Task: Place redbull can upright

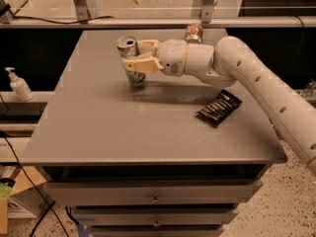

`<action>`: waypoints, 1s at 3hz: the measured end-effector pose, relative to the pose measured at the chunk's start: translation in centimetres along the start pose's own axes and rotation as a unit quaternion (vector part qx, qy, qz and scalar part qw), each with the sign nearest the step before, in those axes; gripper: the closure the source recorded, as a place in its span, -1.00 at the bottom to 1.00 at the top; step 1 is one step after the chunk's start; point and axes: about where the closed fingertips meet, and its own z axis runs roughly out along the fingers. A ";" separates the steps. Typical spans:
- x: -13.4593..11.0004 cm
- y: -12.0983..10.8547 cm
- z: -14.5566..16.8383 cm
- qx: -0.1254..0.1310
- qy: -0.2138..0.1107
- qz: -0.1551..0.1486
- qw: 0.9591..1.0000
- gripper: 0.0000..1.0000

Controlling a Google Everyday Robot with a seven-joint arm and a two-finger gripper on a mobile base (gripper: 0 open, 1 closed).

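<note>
Claw [134,57] opening around the slim blue-and-silver metal redbull can [127,45] mid-body
Probably light, thin-walled, slick — likely dents if squeezed; the mid-body hold suited it, base near the grey desk [123,127].

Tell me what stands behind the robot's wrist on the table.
A brown can stands at the table's far edge; most of it shows, the wrist covers its lower end. The gripper, left of it, has its fingers around the redbull can.
</note>
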 end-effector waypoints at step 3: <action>0.7 -0.3 -0.4 0.013 -0.024 0.008 1.000 -0.87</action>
